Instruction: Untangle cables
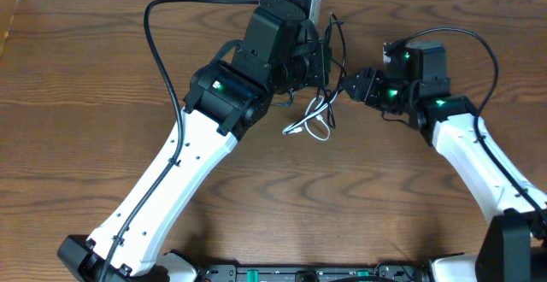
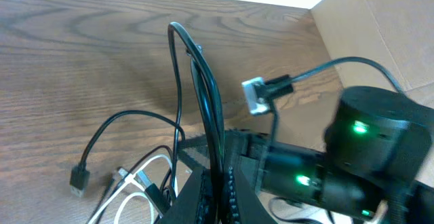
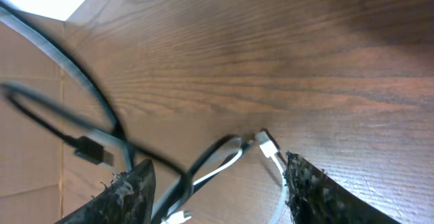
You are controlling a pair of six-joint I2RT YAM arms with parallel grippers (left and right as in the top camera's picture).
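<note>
The right gripper, nearer and with jaws parted, straddles the white cable lying slantwise between them, while the left gripper is clamped on the black cable, which loops upward from its jaws.

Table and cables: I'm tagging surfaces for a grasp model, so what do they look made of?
Table: wood or wood-look laminate, brown with clear grain and a low sheen. Black cables: probably a rubbery plastic sheath, smooth and slightly glossy. White cable: a similar smooth plastic sheath, with a pale, hard-looking plug end.
</note>
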